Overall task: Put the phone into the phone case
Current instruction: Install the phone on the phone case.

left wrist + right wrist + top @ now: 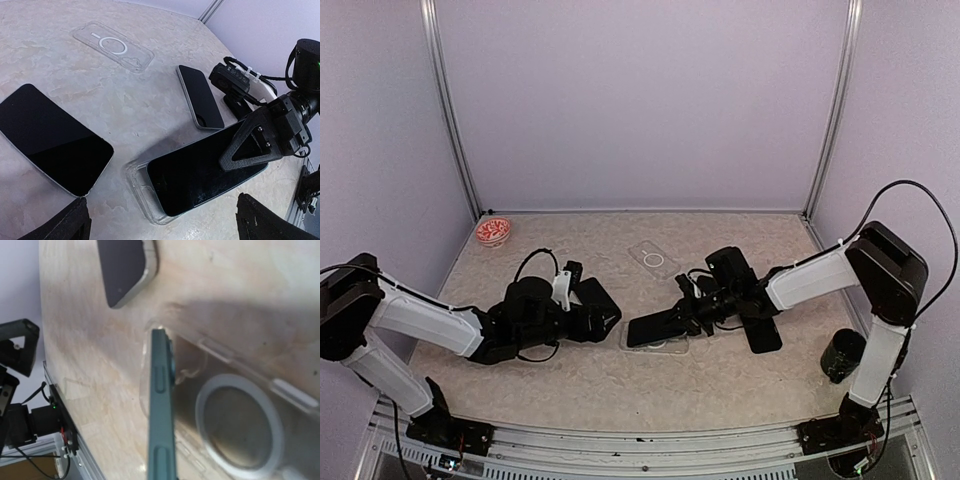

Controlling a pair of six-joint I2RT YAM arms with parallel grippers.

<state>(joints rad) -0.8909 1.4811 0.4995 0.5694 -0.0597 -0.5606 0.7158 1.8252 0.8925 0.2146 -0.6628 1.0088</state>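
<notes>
The right gripper (pixel 698 308) is clamped on one short end of the phone (pixel 655 326). The phone's long axis runs straight out from the fingertips toward the left arm, screen up. The held end is raised, and the far end dips into a corner of the clear phone case (pixel 137 182) lying flat beneath it (the right wrist view shows the phone's teal edge above the case's ring). The left gripper (pixel 590 310) hangs spread wide just past the phone's far end, holding nothing. A second phone (pixel 50 137) lies beside it, a third phone (pixel 200 97) lies just beside the right gripper, and a spare case (pixel 112 44) lies further out. All three rest flat on the mottled beige table (pixel 570 385). The phones are glossy black slabs with rounded corners.
</notes>
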